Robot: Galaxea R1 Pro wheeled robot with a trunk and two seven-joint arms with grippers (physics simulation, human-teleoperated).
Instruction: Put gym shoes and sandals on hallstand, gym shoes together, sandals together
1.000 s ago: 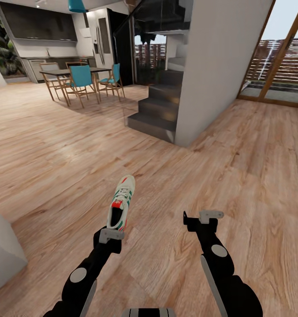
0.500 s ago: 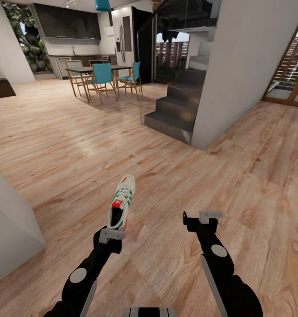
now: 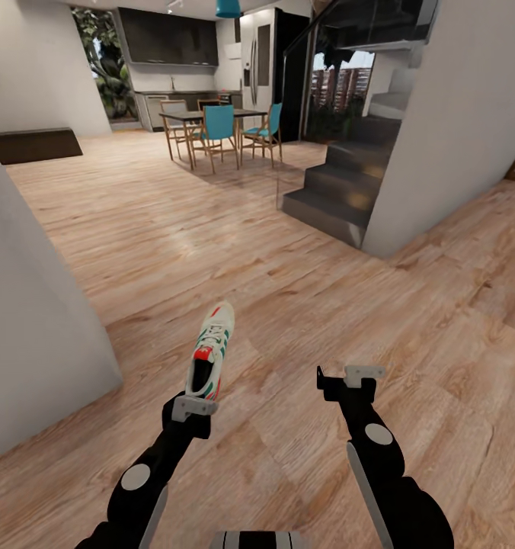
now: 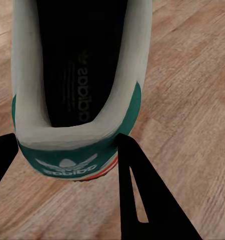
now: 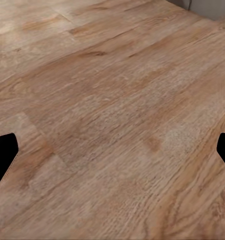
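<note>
One gym shoe (image 3: 211,352) is in your left gripper (image 3: 193,406), pinched at the heel: the left wrist view shows the dark fingers (image 4: 142,195) flanking the green heel tab, with the plank floor beneath and toe pointing away from you. What has changed over the last second is the view, not the load: the whole scene has slid rightward, so your base or head is turning left. The dark stair steps (image 3: 330,200) and the dining table (image 3: 212,116) have drifted across, and a pale wall (image 3: 36,320) has swung in large on your left, while the shoe and both arms sit in the same spot in the head view. Your right gripper (image 3: 347,375) hangs empty with its jaws spread wide over bare corridor floor (image 5: 112,120). I take this as you carrying the shoe toward the hallstand; with that wall so near, watch your left elbow as you turn.
</note>
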